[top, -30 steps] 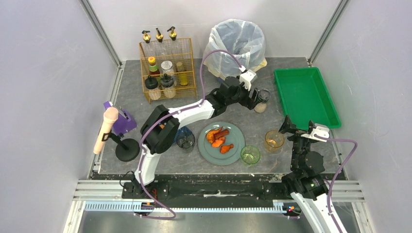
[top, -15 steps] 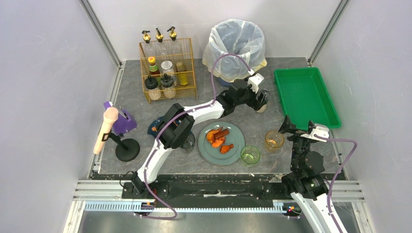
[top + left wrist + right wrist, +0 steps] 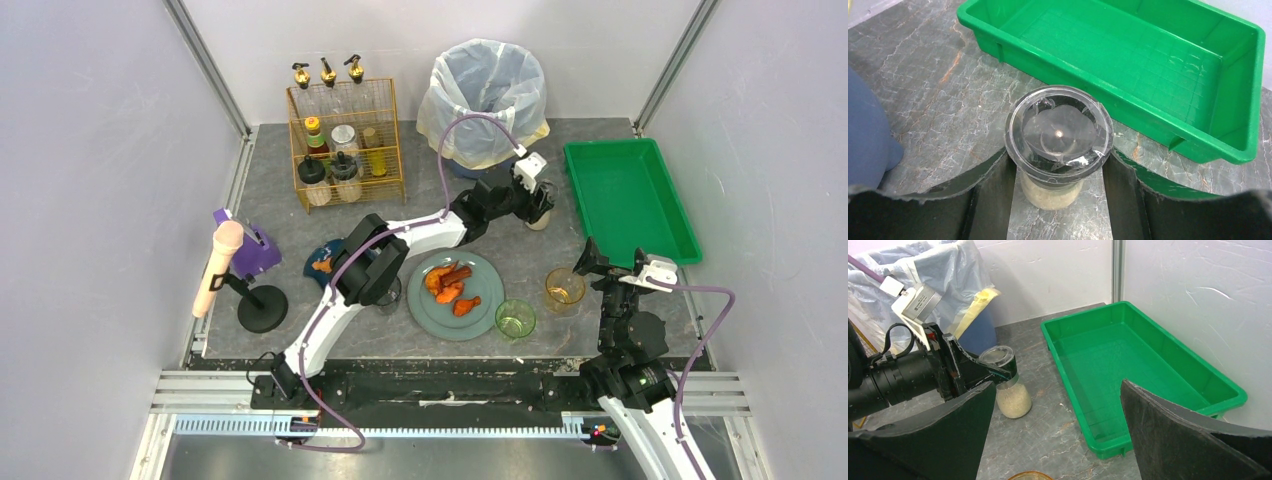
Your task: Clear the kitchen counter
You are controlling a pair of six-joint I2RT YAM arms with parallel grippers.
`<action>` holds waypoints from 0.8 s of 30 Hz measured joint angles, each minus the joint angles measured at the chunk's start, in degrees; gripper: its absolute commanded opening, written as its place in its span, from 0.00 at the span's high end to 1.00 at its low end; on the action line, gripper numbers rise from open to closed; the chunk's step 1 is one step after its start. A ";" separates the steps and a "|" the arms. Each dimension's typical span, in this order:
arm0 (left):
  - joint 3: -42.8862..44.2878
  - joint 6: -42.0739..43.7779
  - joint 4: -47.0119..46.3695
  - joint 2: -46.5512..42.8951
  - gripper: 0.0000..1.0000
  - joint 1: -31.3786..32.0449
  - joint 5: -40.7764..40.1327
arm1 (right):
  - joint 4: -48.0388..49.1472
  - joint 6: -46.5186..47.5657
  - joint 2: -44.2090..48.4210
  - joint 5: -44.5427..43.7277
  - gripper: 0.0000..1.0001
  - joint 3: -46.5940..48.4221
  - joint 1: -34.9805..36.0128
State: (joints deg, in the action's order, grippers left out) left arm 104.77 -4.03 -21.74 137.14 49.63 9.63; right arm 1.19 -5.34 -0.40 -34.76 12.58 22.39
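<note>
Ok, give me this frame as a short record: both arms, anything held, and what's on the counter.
left gripper: fingers against both sides of the rice jar, jar standing on the kitchen counter
right gripper: open, empty, near the amber cup
green tray: empty
also on counter: plate with orange food, green cup

Stretches the left arm [image 3: 420,228] far forward and to the right, wrist level, left gripper [image 3: 1059,155] with jaws parted either side of a jar [image 3: 1058,132], contact unclear. Holds the right arm [image 3: 628,335] folded upright near its base, right gripper [image 3: 1048,390] aimed forward, jaws spread wide and empty.
</note>
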 measured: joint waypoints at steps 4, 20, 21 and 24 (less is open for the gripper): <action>-4.79 0.09 -4.98 -1.62 0.65 0.02 -0.55 | 0.00 0.00 0.00 -0.02 0.02 0.00 0.02; -33.44 0.66 -10.05 -21.11 0.83 -0.42 -12.72 | 0.00 0.00 0.00 0.00 0.02 0.00 0.28; -34.77 0.63 -10.32 -22.08 0.83 -0.52 -13.68 | 0.00 0.00 0.00 0.00 0.02 0.00 0.28; -39.32 0.63 -11.47 -25.38 0.83 -1.20 -16.41 | 0.00 0.00 0.00 0.02 0.02 0.00 0.28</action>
State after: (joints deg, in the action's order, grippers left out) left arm 65.45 -3.40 -33.21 111.77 48.42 -6.79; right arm 1.19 -5.34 -0.40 -34.74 12.58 22.68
